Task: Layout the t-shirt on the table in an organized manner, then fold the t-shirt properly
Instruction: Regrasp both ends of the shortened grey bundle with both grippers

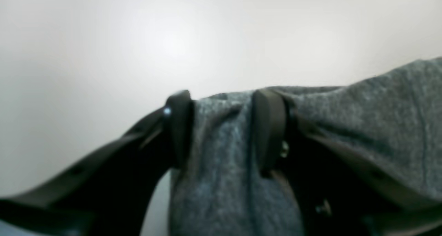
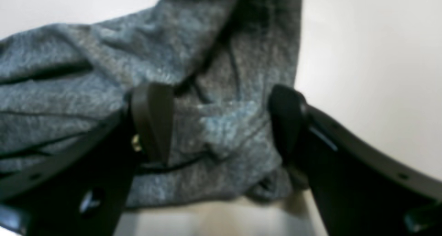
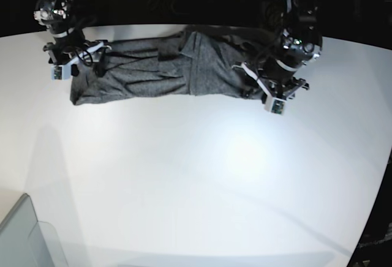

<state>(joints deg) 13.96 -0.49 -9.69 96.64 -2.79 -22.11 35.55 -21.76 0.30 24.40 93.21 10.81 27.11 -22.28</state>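
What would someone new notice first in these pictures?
A dark grey t-shirt stretched in a rumpled band along the far side of the white table. The left gripper is part open around a fold at one end; the right gripper straddles the other end, jaws wide.

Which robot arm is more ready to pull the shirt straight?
Probably the left: its end effector already has t-shirt fabric between its part-open fingers, while the right end effector gapes wide over its end.
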